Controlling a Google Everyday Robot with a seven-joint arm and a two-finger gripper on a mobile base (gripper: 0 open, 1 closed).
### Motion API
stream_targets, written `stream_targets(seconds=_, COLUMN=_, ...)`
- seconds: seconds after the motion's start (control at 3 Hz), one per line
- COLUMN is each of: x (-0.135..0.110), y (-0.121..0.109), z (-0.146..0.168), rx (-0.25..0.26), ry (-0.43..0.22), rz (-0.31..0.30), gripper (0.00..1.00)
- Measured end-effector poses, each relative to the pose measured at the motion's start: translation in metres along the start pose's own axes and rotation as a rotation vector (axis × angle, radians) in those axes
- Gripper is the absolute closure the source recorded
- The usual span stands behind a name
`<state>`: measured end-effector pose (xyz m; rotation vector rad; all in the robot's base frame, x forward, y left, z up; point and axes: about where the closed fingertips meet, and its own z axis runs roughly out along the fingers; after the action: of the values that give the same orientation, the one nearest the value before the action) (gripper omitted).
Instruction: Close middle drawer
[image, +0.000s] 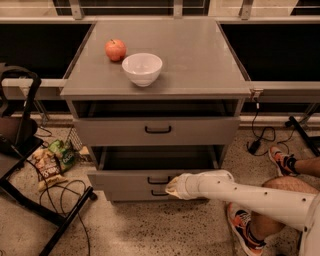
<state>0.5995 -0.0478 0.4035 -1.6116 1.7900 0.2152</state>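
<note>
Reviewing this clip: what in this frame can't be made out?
- Camera view: the inside of the middle drawer is dark, shaded by the top drawer.
- Camera view: the gripper, at the middle drawer's front, hides whether it touches the handle.
- Camera view: the right edge cuts off the arm's base and the person.

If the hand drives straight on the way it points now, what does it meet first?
The hand, low before the cabinet, points left at the middle drawer. It would likely meet that drawer's front first, beside its black handle; depth is unclear, so it may already touch.
</note>
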Motion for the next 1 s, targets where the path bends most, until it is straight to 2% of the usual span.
stream_targets(seconds=0.67, x=0.0, y=0.0, z=0.0, rx=0.0, ry=0.0, rz=0.0, gripper=0.11)
stream_targets(seconds=1.0, x=0.0, y=0.0001, z=0.0001, rx=0.0, ry=0.0, rz=0.0, gripper=0.0)
